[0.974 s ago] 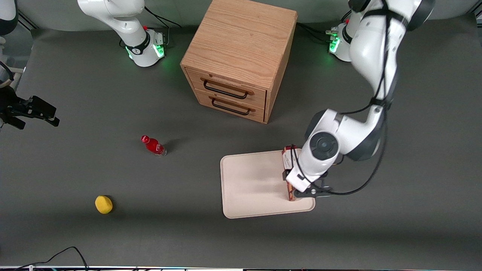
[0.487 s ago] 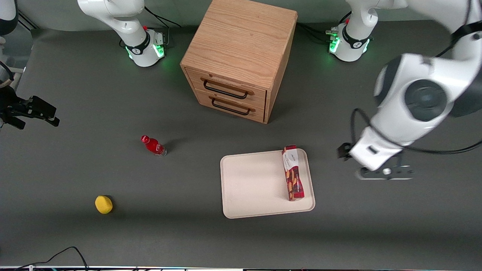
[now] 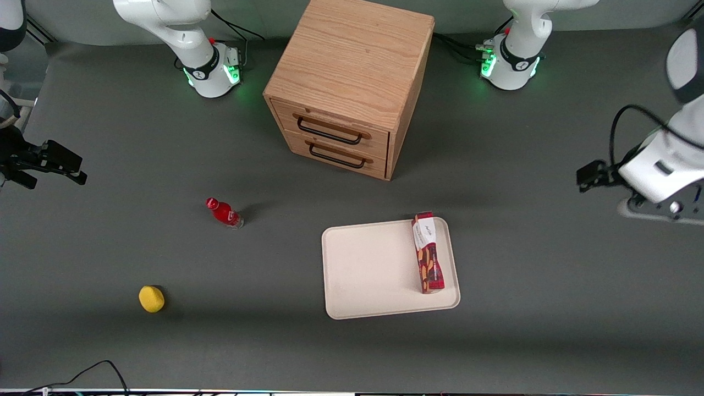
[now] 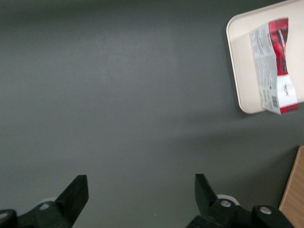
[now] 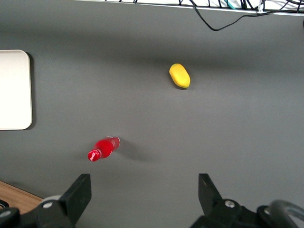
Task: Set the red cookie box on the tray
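The red cookie box (image 3: 428, 253) lies flat on the tray (image 3: 368, 269), along the tray's edge toward the working arm's end of the table, with its white label end toward the cabinet. Nothing touches it. My left gripper (image 3: 660, 211) hangs over bare table well away from the tray, toward the working arm's end. In the left wrist view the gripper (image 4: 140, 186) is open with only dark table between its fingers, and the cookie box (image 4: 275, 66) and the tray (image 4: 240, 71) show apart from it.
A wooden two-drawer cabinet (image 3: 346, 88) stands farther from the front camera than the tray. A small red bottle (image 3: 224, 213) and a yellow rounded object (image 3: 151, 298) lie toward the parked arm's end of the table.
The gripper has let go of the cookie box, risen and swung away toward the working arm's end of the table. The box stays lying on the tray.
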Robot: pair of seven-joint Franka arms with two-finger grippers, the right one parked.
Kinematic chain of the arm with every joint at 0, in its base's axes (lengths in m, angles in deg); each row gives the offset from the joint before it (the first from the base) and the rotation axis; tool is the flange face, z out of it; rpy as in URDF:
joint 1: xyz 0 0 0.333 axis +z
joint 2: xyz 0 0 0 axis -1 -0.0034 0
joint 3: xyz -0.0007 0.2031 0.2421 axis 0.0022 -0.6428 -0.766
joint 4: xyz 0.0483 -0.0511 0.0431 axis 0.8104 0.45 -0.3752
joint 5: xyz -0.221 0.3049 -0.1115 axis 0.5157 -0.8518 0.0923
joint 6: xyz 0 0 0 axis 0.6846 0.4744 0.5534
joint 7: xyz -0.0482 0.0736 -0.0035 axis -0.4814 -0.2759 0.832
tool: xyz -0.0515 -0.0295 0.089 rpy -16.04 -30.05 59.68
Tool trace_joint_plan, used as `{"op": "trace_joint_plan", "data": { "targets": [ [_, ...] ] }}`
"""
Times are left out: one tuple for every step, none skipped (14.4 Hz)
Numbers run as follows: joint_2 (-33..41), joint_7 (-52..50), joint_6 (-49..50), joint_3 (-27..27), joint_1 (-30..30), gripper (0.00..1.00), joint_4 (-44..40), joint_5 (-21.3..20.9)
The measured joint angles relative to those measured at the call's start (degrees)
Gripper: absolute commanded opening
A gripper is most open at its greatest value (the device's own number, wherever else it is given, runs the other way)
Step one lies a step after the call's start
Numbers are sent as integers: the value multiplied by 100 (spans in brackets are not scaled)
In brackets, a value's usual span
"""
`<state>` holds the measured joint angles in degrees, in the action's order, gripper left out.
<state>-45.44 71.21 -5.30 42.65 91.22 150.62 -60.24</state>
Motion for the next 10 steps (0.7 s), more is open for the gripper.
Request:
{"op": "trace_joint_plan", "data": {
  "targets": [
    [233,16,1,0,14,100,232,27],
    [447,21,1,4,13,100,440,47],
    [610,24,1,6,13,100,584,57],
    [732,31,2,4,13,100,669,59],
    [806,43,25,2,14,100,695,60],
    [844,90,98,-1,14,100,687,60],
    [859,175,149,-4,14,100,667,60],
    [860,272,192,-7,14,100,629,60],
    [860,329,223,-13,15,100,604,60],
    [860,379,248,-29,16,100,580,60]
  ]
}}
